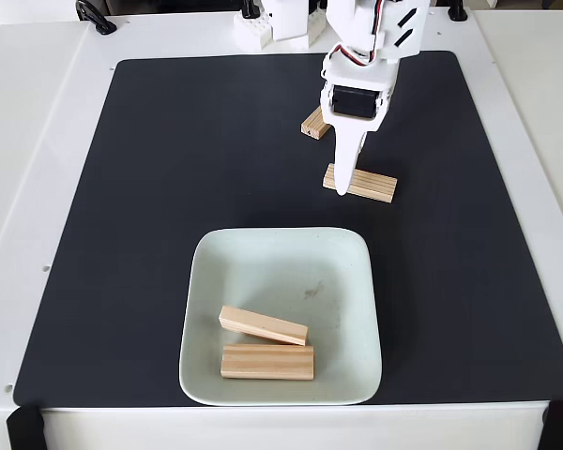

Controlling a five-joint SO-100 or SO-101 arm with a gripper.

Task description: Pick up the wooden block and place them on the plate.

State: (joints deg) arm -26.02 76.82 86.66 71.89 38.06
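Wooden blocks: four small rectangular bars of light tan wood with visible grain, seen in the fixed view.
Blocks on plate: two. One (267, 362) lies flat near the front rim, long side across the view. The other (263, 326) sits just behind it, angled, its right end resting on or touching the first.
Blocks on mat: two. One (366, 185) lies flat just behind the plate, slightly skewed. The other (314, 124) is farther back, partly hidden by the arm.
Plate: square pale mint-green glossy dish with rounded corners and raised rim (203, 281), front centre of the mat, faint smudge near its middle.
Gripper: white two-finger gripper (342, 187) points down, tip at the left end of the nearer mat block, touching or just above it. Only one finger outline is clear; cannot tell if the jaws are apart or closed.
Surface: black square mat (150, 206) on a white table (38, 112).
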